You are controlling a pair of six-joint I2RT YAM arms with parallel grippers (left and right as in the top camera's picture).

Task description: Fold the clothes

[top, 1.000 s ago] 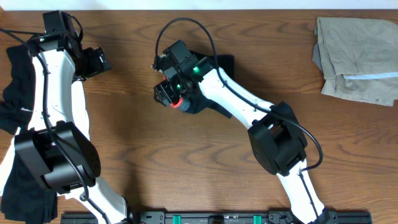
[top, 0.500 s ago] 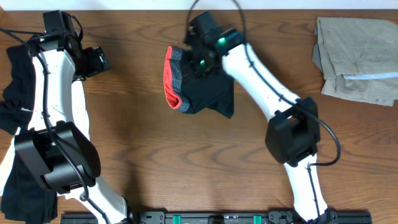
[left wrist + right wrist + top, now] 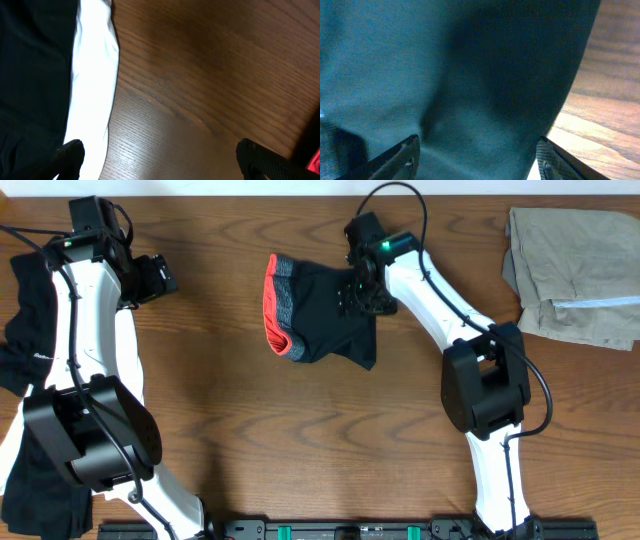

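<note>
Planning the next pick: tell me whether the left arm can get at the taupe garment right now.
Probably not. The left gripper sits far to the left, the taupe garment lies in the far right corner, and the right arm and black pants lie between them.

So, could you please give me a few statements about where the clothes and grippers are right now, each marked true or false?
1. The taupe garment lies apart from the black pants, near the far right corner of the table. True.
2. The left gripper is shut on the black pants. False: it is open over bare wood and holds nothing.
3. The pants' coral-red-edged waistband lies at the end away from the right gripper. True.
4. The right gripper is over the taupe garment. False: it is over the black pants, with its fingers spread.
</note>
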